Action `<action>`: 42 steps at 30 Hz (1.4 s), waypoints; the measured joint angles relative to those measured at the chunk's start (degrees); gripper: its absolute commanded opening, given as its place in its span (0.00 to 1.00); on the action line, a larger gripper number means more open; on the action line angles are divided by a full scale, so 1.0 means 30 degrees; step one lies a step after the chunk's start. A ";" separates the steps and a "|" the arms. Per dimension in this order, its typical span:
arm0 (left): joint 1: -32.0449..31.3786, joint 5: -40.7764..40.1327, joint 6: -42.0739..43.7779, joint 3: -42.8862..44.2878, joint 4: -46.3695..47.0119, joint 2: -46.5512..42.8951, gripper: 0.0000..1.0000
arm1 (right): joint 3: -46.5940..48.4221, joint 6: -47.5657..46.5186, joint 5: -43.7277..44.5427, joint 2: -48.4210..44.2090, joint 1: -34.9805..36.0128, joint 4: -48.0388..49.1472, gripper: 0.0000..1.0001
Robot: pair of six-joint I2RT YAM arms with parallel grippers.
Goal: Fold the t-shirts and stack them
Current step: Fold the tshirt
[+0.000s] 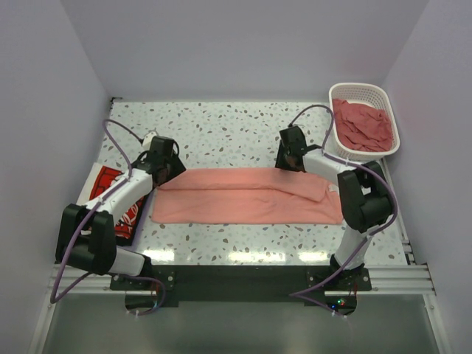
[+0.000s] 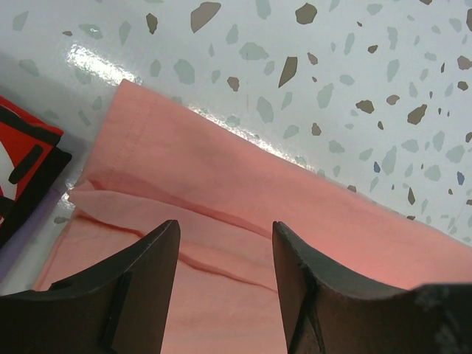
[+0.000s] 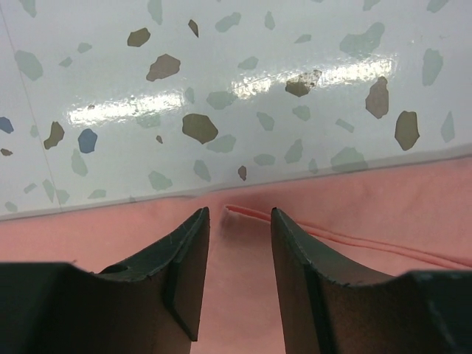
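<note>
Lengthwise, the folded salmon t-shirt [image 1: 247, 195] lies on the table [image 1: 221, 125]; left pincer [image 2: 225, 236] stands apart over its far left corner, right pincer [image 3: 240, 221] apart over its far edge; open table beyond that edge; a printed t-shirt [image 1: 107, 181] left of it is partly under the left arm [image 1: 122, 193]; contact unclear

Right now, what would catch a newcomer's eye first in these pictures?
A pink t-shirt folded into a long band lies across the middle of the table, with the left gripper and right gripper open over its far edge. A white basket holding more pink shirts stands at the far right corner, and a white shirt with red and black print lies at the left edge.
</note>
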 measured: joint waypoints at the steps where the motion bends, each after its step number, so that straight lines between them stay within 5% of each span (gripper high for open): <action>1: 0.0000 -0.0007 0.0000 -0.0036 0.0007 0.0000 0.58 | 0.0029 0.0007 0.0102 0.0058 0.0000 0.0015 0.42; 12: -0.0007 -0.0007 0.0000 -0.0262 0.0007 -0.0029 0.57 | 0.0430 -0.0007 0.0386 0.0707 0.0372 -0.0007 0.34; 23: -0.0007 -0.0007 0.0000 -0.0364 0.0066 -0.0029 0.57 | 0.0809 -0.0087 0.0750 0.0940 0.0627 -0.0321 0.10; 32: -0.0015 -0.0007 0.0000 -0.0576 0.0066 -0.0029 0.57 | 0.0852 -0.0357 0.1195 0.0940 0.0634 -0.0597 0.29; 42: -0.0015 0.0000 0.0000 -0.0576 0.0095 -0.0022 0.57 | 0.1370 -0.0648 0.1370 0.1129 0.0729 -0.0794 0.32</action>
